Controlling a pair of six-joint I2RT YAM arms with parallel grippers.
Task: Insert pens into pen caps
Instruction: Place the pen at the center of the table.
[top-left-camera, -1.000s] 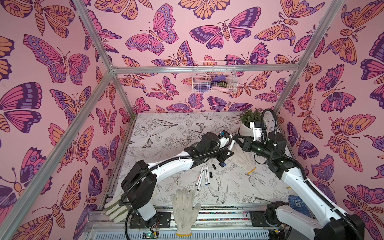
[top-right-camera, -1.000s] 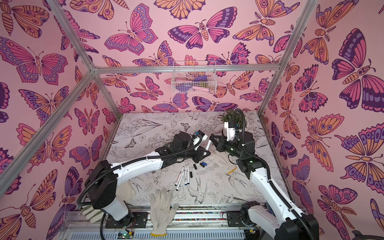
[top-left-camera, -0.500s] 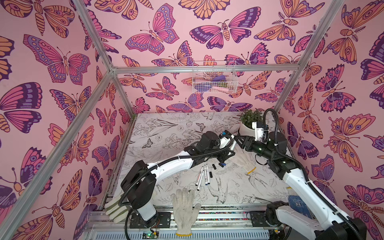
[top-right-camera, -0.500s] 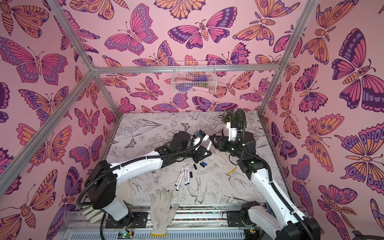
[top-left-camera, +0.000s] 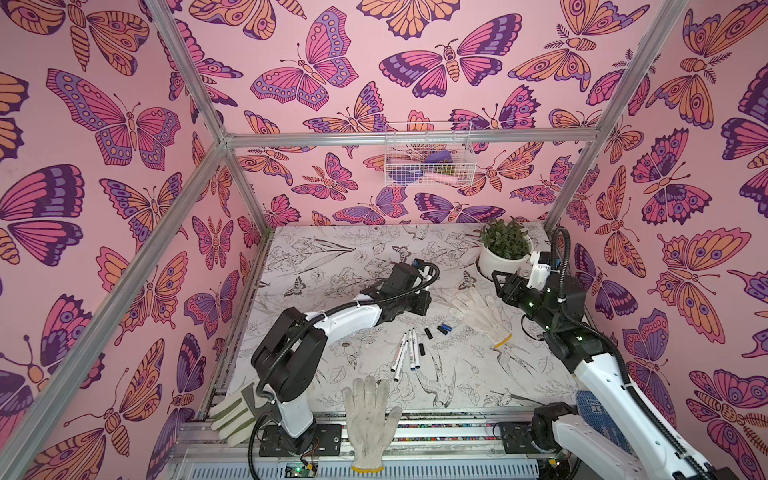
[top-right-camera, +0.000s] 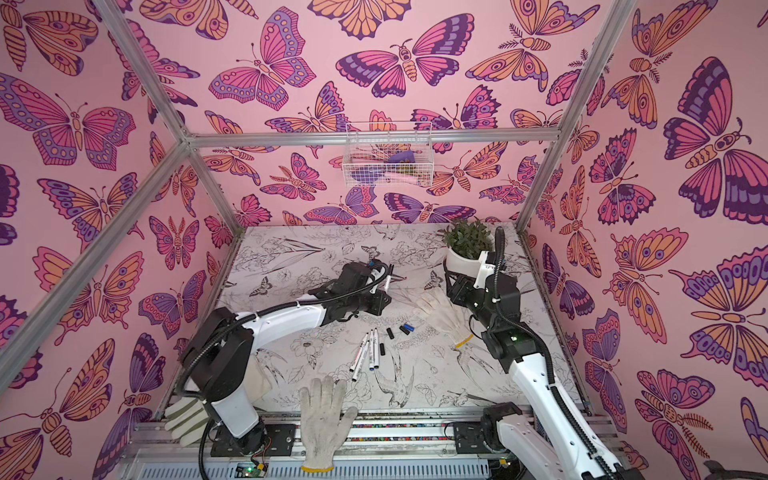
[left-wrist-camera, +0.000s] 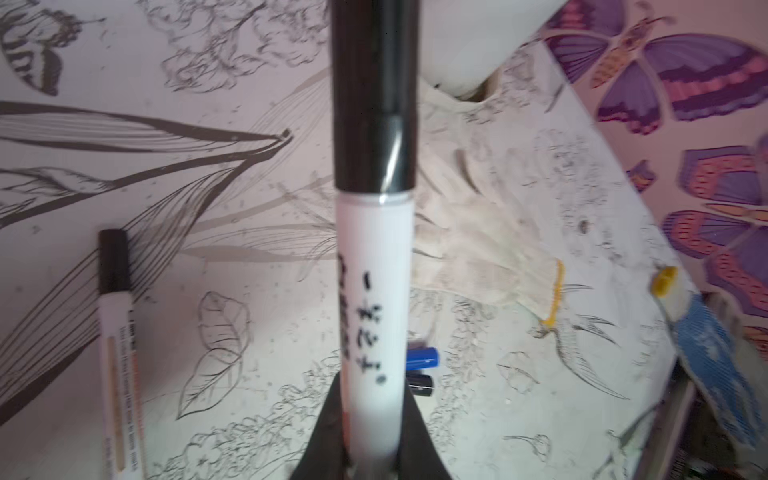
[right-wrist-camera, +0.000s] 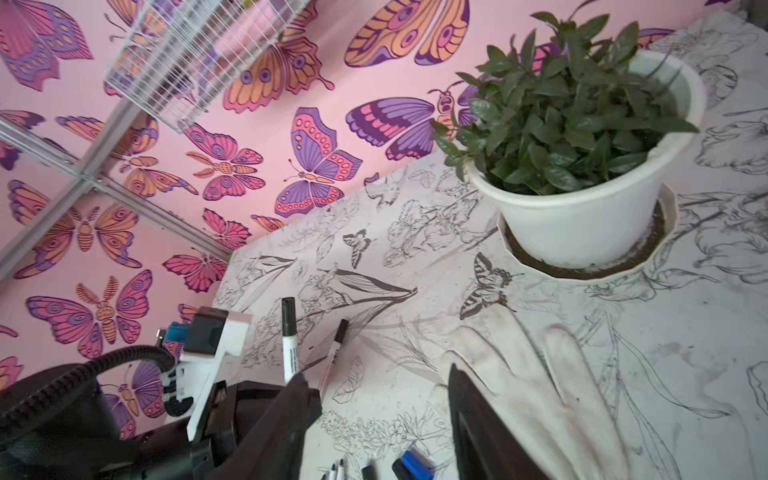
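While tight around a capped pen (left-wrist-camera: 374, 291), the left fingers (left-wrist-camera: 329, 442); right fingers (right-wrist-camera: 478, 428) apart, empty, near a white glove (right-wrist-camera: 544, 399).

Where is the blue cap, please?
In both top views the blue cap lies mid-table beside a black cap, between the loose pens and a white glove.

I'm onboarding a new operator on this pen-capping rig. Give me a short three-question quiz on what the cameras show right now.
1. True or false: the pen clamped in the left gripper wears a black cap.
2. Pick one. The right gripper is: A) shut on a cap, B) open and empty, C) shut on a glove.
3. Fill in: the one loose cap that is not black is ____.

Key: 1 true; 2 B; 3 blue.
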